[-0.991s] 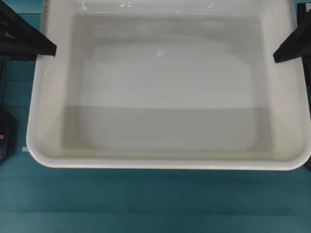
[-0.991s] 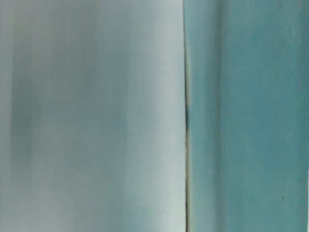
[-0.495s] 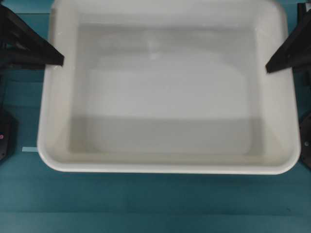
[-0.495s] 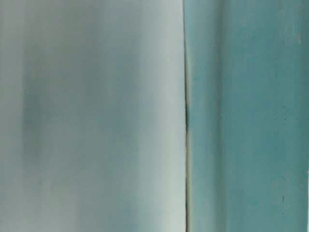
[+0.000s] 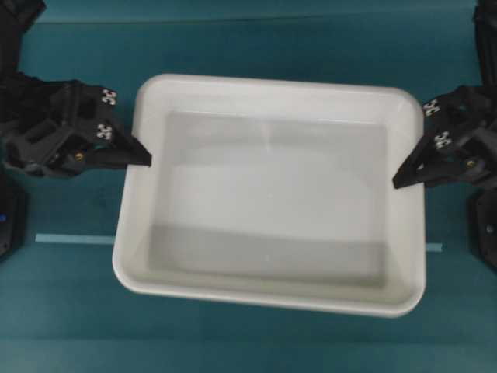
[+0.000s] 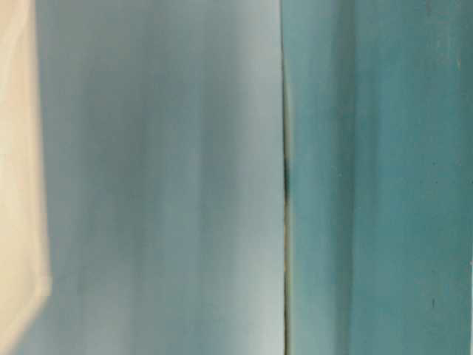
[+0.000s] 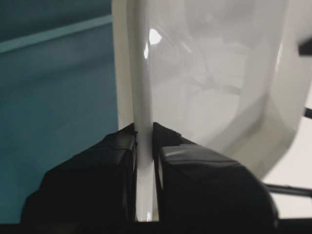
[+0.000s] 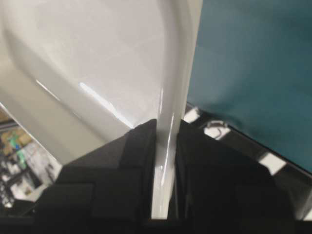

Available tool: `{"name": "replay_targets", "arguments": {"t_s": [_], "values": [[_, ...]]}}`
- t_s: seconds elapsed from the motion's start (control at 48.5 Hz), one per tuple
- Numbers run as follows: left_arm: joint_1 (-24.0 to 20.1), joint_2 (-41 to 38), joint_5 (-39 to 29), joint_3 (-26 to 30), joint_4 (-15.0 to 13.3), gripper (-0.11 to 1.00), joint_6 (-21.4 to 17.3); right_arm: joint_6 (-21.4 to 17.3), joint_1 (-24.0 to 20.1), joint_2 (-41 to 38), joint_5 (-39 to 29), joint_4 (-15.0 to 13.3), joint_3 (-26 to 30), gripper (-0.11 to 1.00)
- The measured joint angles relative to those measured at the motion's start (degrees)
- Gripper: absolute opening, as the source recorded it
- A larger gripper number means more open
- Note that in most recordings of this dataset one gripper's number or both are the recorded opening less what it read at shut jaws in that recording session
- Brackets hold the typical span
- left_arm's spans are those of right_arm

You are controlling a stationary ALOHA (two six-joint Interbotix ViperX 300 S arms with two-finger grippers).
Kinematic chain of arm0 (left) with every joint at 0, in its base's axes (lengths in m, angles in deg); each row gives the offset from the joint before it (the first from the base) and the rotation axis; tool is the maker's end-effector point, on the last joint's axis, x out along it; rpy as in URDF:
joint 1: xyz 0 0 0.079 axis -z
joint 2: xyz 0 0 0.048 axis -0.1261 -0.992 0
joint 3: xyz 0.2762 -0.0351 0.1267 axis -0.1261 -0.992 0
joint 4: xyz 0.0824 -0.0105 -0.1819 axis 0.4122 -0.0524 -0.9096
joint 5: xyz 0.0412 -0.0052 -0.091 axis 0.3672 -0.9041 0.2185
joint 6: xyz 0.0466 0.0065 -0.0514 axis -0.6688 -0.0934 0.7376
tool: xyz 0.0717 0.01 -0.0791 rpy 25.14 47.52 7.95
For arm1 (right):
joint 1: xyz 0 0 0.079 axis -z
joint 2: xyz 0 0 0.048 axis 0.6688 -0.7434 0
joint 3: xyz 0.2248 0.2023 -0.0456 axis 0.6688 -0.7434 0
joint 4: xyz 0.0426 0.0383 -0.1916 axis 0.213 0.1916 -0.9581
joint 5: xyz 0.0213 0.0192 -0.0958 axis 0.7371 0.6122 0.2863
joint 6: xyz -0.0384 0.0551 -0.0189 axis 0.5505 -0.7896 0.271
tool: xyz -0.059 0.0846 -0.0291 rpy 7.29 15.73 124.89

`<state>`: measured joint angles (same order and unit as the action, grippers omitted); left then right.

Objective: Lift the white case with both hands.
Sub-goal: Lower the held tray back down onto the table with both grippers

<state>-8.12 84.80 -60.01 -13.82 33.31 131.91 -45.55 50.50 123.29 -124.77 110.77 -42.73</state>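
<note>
Wrist views show jaws pinching white case (image 5: pixel 272 194) rim.

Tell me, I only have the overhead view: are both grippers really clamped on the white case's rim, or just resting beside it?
Observer: The left wrist view shows the left gripper shut on the white case, with the rim running between its jaws.
Operator: And the other side?
Observer: Same there: the right wrist view has the right gripper with one jaw inside the wall and one outside, the rim pinched between them.
Operator: Does the table-level view show whether it's off the table?
Observer: No. That view is a blur of pale grey and teal, with only an edge and a corner of the case at the far left.
</note>
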Motion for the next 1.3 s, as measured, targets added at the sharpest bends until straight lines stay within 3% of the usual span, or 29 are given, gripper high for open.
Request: {"name": "replay_targets", "arguments": {"t_s": [0.248, 0.784, 1.3], "values": [[0.18, -1.58, 4.66, -7.03, 0.09, 0.06, 0.18, 5.45, -0.18, -0.26, 5.80, 0.00, -7.73, 0.09], [0.35, -6.06, 14.77, -18.81, 0.18, 0.05, 0.53, 10.55, -1.14, -3.96, 23.82, 0.44, -23.29, 0.09], [-1.67, -13.18, 21.71, -24.61, 0.18, 0.05, 0.53, 13.01, -2.37, -13.45, 35.77, 0.62, -28.92, 0.09]]}}
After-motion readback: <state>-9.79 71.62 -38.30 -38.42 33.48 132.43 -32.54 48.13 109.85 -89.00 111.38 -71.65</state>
